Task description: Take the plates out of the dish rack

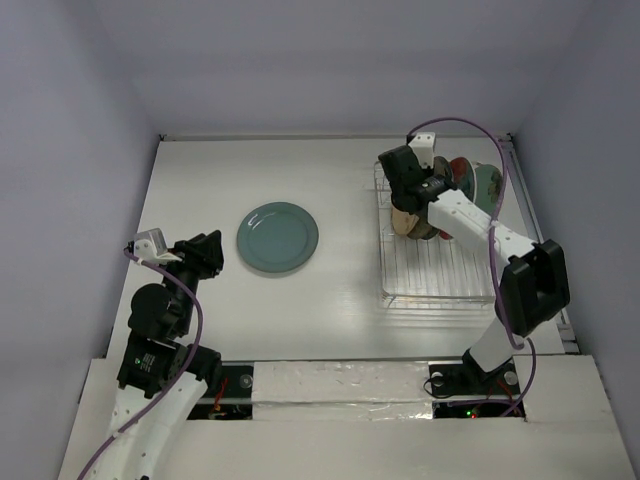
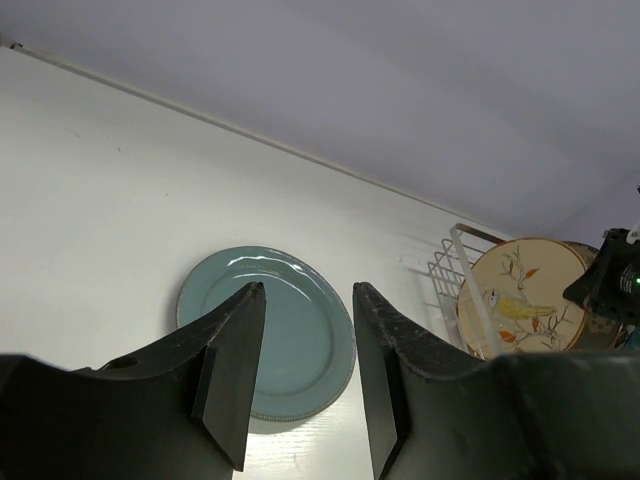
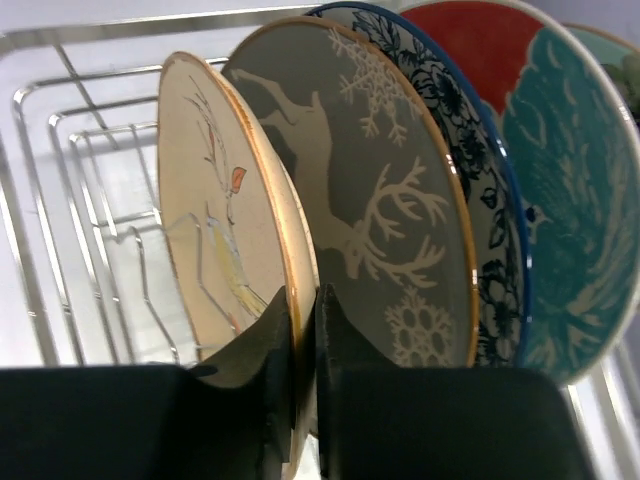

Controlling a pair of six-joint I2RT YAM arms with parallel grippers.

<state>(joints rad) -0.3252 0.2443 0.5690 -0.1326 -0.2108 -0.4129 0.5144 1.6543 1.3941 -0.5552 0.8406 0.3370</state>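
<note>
Left gripper [image 2: 307,295] spread, empty, over white table [image 1: 200,180]; round blue-grey glazed plate [image 1: 277,238] lies flat there; right gripper [image 3: 303,300] pinches rim of cream bird-painted plate [image 3: 215,220], upright, frontmost in silver wire dish rack [image 3: 45,200]; deer-patterned plate [image 3: 370,220] just behind; likely stiff, weighty, slick, chippable; rim hold suits; no writing legible.

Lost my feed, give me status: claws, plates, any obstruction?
Left claw open, empty, beside blue-grey plate flat on table. Right claw shut on cream plate rim, upright in dish rack. Deer plate leans close behind it.
</note>
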